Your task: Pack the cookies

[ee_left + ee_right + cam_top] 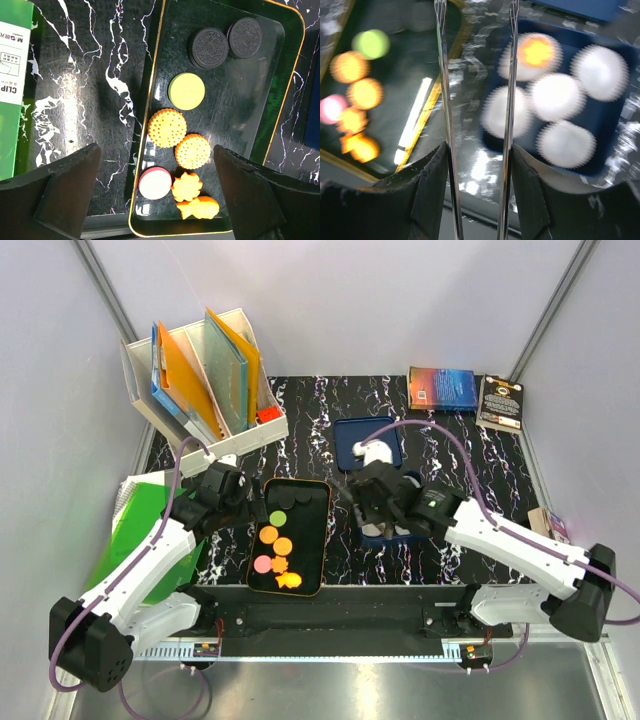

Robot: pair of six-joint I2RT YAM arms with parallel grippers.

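The cookies lie in a black gold-rimmed tray [312,505]: a green one [186,91], two round orange ones [166,128], a pink one [155,183], two shaped orange ones [187,186] and two dark sandwich ones [210,47]. My left gripper [157,186] is open and empty beside the tray's far half; it stands at the tray's left edge in the top view [235,502]. My right gripper [477,165] holds metal tongs [442,100], whose arms stand apart. A blue box [620,125] holds several white liners; one liner holds an orange cookie [536,51].
A blue lid [352,437] lies behind the box. A white file rack [205,375] stands at the back left, two books [442,388] at the back right, a green folder [140,515] at the left.
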